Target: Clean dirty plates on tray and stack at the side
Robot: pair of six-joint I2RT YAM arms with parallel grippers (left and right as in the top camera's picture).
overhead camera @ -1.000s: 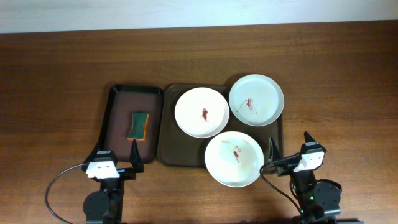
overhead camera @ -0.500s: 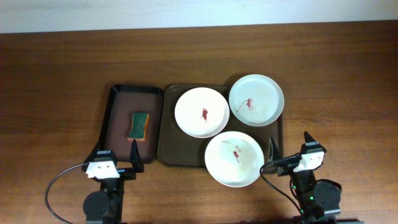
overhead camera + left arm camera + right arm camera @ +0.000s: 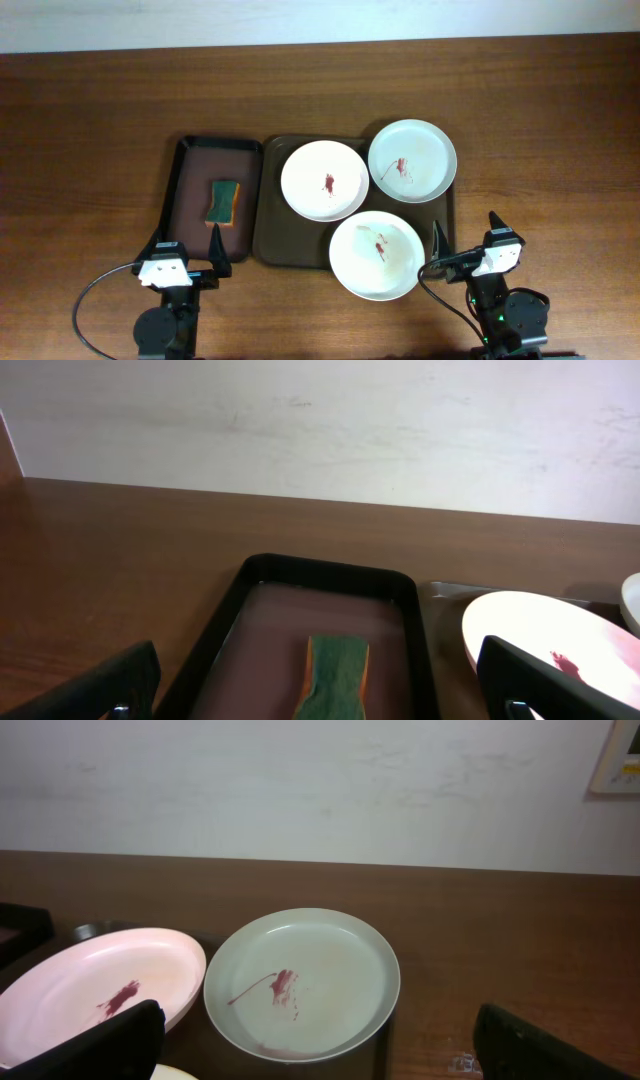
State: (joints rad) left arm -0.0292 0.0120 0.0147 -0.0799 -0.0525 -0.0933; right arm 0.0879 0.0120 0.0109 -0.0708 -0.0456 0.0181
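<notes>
1. Both arms sit at the near edge of the wood-grain worktop and touch nothing. The left end effector is spread wide and empty, facing the sponge. The right end effector is also spread and empty, facing the plates.
2. The sponge lies flat in the black tray. This placement probably keeps it off the wood and within the left arm's reach.
3. The brown tray carries all three dirty plates, so no stack has been started.
   - The left plate lies fully inside the tray.
   - The far right plate and the near plate overhang the rim.
4. Materials:
   - The plates are round, shallow, smooth and pale, each with a red smear near its centre.
   - The sponge is rectangular, with a green scouring face over an orange body.
   - Both trays are rectangular with raised rims.
</notes>
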